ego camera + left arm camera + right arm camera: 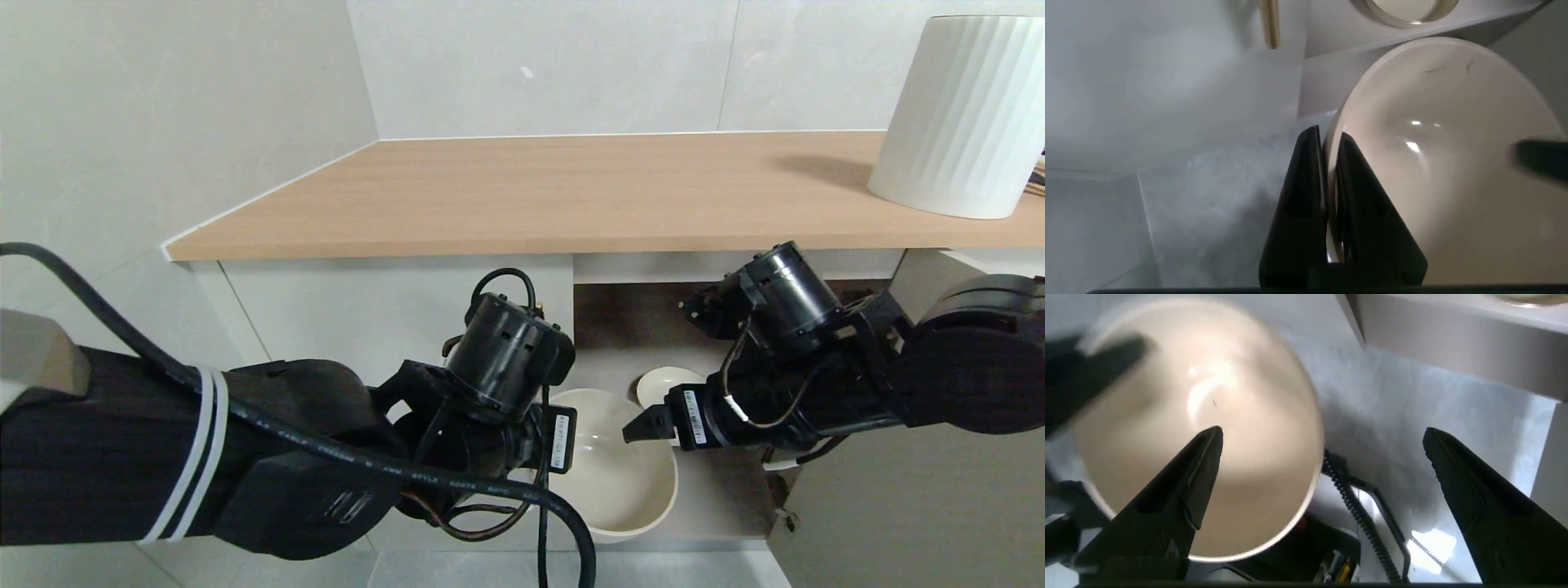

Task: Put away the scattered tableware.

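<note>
A large cream bowl (pixel 618 474) hangs in front of the open lower cabinet. My left gripper (pixel 562 441) is shut on its left rim, one finger inside and one outside; in the left wrist view the fingers (pixel 1310 175) pinch the rim of the bowl (pixel 1437 155). My right gripper (pixel 645 426) is over the bowl's far right side, open and holding nothing. In the right wrist view this gripper (pixel 1321 434) is spread wide, with the bowl (pixel 1200 433) beneath one finger. A small cream bowl (pixel 663 384) sits on the cabinet shelf behind the large one.
A wooden countertop (pixel 531 196) runs above the cabinet, with a white ribbed container (pixel 963 106) at its right end. The left cabinet door (pixel 392 310) is closed and has a gold handle (pixel 1268 20). Tiled walls stand behind and to the left.
</note>
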`<state>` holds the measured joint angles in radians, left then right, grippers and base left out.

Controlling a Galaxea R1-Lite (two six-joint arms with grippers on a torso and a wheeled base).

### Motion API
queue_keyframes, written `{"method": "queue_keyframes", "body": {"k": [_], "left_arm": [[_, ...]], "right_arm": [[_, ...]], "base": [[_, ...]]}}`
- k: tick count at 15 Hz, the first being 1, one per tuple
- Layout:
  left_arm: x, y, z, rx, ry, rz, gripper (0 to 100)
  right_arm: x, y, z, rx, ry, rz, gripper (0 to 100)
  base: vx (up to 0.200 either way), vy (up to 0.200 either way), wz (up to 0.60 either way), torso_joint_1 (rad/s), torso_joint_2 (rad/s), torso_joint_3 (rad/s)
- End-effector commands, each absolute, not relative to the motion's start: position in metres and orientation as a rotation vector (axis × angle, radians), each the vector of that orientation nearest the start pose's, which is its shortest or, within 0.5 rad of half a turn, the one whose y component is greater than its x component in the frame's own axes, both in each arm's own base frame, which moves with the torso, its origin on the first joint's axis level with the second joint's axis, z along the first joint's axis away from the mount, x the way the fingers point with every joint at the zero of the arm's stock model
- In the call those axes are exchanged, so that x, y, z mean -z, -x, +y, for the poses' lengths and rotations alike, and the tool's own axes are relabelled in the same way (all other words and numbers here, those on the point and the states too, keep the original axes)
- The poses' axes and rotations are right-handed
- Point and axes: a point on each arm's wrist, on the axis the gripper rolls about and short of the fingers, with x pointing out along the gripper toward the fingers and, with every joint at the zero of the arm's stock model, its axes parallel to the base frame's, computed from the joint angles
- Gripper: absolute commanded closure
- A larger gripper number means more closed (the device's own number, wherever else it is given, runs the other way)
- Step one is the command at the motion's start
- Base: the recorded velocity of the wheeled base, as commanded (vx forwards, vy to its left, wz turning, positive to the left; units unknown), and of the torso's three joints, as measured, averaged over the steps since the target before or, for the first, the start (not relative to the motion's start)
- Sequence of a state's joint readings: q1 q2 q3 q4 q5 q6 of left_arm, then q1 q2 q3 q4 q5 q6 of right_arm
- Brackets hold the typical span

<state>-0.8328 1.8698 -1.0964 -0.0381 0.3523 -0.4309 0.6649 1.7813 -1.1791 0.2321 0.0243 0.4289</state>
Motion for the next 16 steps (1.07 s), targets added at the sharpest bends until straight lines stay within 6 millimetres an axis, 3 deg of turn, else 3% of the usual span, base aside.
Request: {"method": "queue_keyframes", "body": {"k": [1,4,5,16], "left_arm": [[-0.154,-0.234,-0.246,0.317,0.003,0.685,100],[-0.152,-0.233,-0.248,0.322,-0.003,0.690,100],[-0.152,-0.233,-0.249,0.321,-0.004,0.691,100],[-0.145,-0.234,-0.251,0.319,-0.016,0.704,100]], "right_arm": [[-0.169,-0.255,0.202,-0.451,-0.109,0.957,0],[-0.166,-0.259,0.205,-0.452,-0.112,0.951,0],[-0.165,-0.259,0.205,-0.452,-0.112,0.951,100],[-0.159,-0.255,0.214,-0.449,-0.106,0.960,100]], "base": [[0.000,0.000,0.00,0.000,0.00,0.000],[0.000,0.000,0.00,0.000,0.00,0.000],[0.000,0.000,0.00,0.000,0.00,0.000],[0.000,0.000,0.00,0.000,0.00,0.000]]}}
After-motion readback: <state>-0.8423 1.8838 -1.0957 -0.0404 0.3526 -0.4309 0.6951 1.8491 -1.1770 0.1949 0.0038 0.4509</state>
